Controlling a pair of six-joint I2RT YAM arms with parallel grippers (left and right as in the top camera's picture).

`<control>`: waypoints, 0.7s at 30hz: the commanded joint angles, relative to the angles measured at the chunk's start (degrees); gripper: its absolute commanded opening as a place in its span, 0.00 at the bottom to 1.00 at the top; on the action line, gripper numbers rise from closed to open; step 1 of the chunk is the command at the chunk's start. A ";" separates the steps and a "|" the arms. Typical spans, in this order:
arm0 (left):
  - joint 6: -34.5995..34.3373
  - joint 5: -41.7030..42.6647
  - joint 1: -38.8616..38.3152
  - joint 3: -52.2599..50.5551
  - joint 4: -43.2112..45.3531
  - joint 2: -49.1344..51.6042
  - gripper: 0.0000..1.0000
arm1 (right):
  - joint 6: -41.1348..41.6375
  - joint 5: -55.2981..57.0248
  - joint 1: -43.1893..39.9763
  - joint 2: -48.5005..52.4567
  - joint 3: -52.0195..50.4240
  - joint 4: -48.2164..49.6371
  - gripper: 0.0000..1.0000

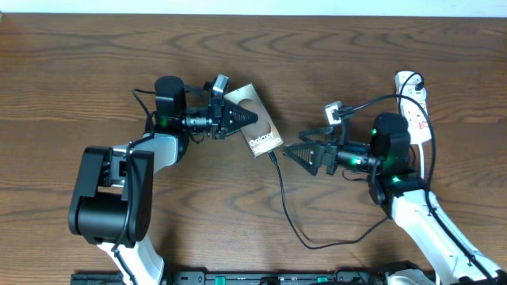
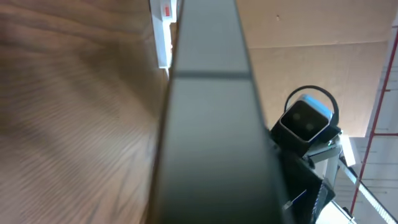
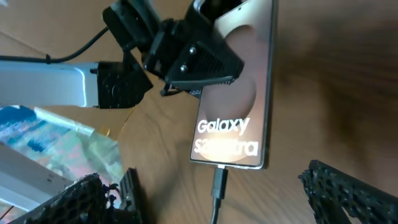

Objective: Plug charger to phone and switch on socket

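The phone is a brown slab with white Galaxy lettering, held up above mid-table. My left gripper is shut on its far end; in the left wrist view the phone's dark edge fills the middle. The right wrist view shows the phone with the left gripper on it. The charger's black plug sits in the phone's bottom port. Its cable loops towards the front edge. My right gripper is open and empty just right of the plug, with the fingers wide and pointing at it. The socket lies at the far right.
The white power strip with a red switch also shows in the left wrist view. Its thick white cord runs down beside the right arm. The right arm's wrist camera faces the left gripper. The table is brown wood.
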 commanded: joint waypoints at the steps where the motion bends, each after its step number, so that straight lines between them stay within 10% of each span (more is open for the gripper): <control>1: 3.72 1.49 -0.46 5.99 0.17 4.00 0.07 | -2.38 0.20 -1.84 -0.90 0.83 -1.11 0.99; 13: 6.67 -2.32 -2.56 16.13 -0.59 18.08 0.07 | -5.11 2.67 -2.82 -0.90 0.83 -4.46 0.99; 21: 18.25 -19.30 -2.45 16.17 -24.57 18.05 0.07 | -5.29 3.04 -2.82 -0.90 0.83 -5.01 0.99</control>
